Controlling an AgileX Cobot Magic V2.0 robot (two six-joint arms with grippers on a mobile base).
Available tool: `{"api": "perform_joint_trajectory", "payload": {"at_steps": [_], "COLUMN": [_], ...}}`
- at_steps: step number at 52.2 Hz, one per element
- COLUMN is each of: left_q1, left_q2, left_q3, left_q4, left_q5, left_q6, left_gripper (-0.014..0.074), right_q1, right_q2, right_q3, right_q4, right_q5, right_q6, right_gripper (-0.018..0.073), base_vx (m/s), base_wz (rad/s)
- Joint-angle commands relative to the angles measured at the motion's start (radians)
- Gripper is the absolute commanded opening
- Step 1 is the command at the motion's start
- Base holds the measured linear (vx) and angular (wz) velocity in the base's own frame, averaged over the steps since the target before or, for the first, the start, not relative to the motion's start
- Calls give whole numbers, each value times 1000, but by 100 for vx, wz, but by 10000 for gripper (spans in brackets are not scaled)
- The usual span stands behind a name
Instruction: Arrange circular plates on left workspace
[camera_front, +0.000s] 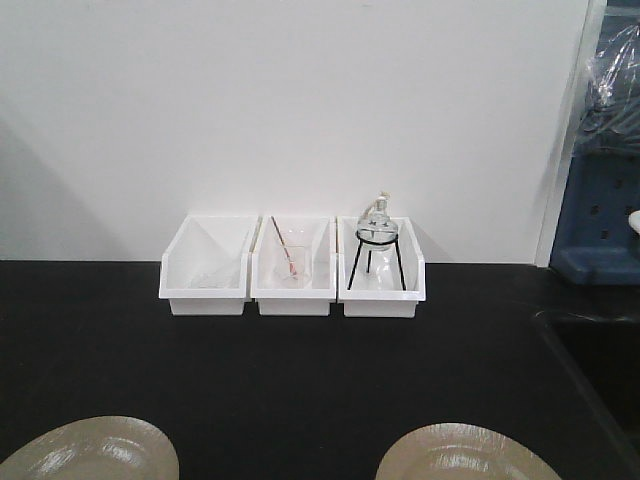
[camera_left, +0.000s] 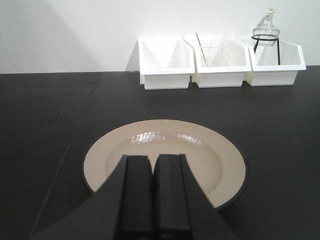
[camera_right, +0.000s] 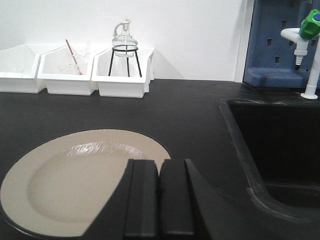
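**Laboratory bench.** A matte black benchtop (camera_front: 300, 360) runs along a plain white wall (camera_front: 300, 100). Three white bins (camera_front: 294, 292) stand in a row at the back. The middle one holds a glass beaker (camera_front: 292, 265) with a rod (camera_front: 283, 243). The right one holds a glass vessel (camera_front: 377, 222) on a black wire tripod (camera_right: 124, 49). To the right are a sunken black sink (camera_right: 280, 145), a white tap (camera_right: 299, 36) with a green knob, and a blue peg panel (camera_right: 272, 40).

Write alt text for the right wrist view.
A beige round plate lies flat on the black benchtop just beyond the right gripper, whose jaws are shut. Three white bins stand at the back; a sunken sink sits at the right.
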Motion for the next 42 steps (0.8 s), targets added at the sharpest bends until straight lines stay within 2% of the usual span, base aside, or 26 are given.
{"api": "perform_joint_trajectory", "payload": {"at_steps": [1,6,9,12,17,24,30,37,42], "left_q1": [-6,-6,-6,-6,-6,-6,-6,-6,-6], "left_q2": [-15,-16,-16,-16,0,179,442,693,805], "left_q3": [20,20,8,-12,-99,-314,-485,-637,-703], "left_q4": [-4,-1,6,-16,-49,-46,-46,-47,-51], "left_q5": [-84,-92,-166,-277,-352,-265,-192,-143,-61], "left_q6": [-9,-6,-6,-44,-119,-81,-84,-119,-148], "left_gripper": [2,2,2,2,2,2,2,2,2], "right_q1": [0,0,0,0,0,0,0,0,0], "right_q2": [-13,-13,-13,-13,11,213,451,651,752], "right_q3": [18,18,9,-27,-165,-400,-562,-669,-700], "right_q4": [-12,-14,-12,-12,-14,-14,-13,-13,-13], "right_q5": [-80,-130,-225,-289,-248,-143,-104,-110,-127], "right_q6": [-8,-9,-8,-8,-14,-21,-20,-20,-20], "right_gripper": [-3,-3,-3,-3,-3,-3,-3,-3,-3], "base_vx": [0,0,0,0,0,0,0,0,0], "base_wz": [0,0,0,0,0,-2,-1,2,1]}}
